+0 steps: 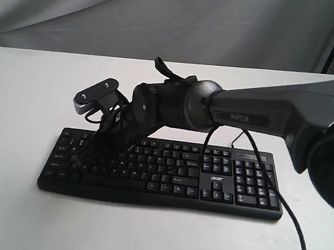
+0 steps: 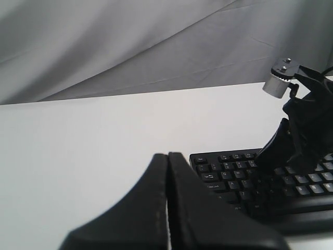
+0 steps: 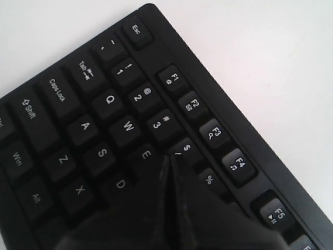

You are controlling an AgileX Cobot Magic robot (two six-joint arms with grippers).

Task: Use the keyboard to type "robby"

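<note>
The black keyboard (image 1: 208, 185) with white legends lies across the middle of the white table (image 1: 28, 88). My right arm reaches over it from the right. The right gripper (image 1: 87, 153) is shut and points down at the left letter block. In the right wrist view its joined tips (image 3: 169, 157) sit just past the E key (image 3: 147, 154), below the 4 key (image 3: 186, 148); whether they touch a key I cannot tell. The left gripper (image 2: 167, 156) is shut on nothing and sits off the keyboard's (image 2: 229, 172) Esc corner. The exterior view does not show it.
A thin black cable (image 1: 291, 222) hangs from the right arm (image 1: 256, 119), crosses the number pad and runs off the table's front. The right wrist camera (image 1: 95, 97) juts out above the keyboard's left end. Grey cloth (image 1: 165, 18) hangs behind the table.
</note>
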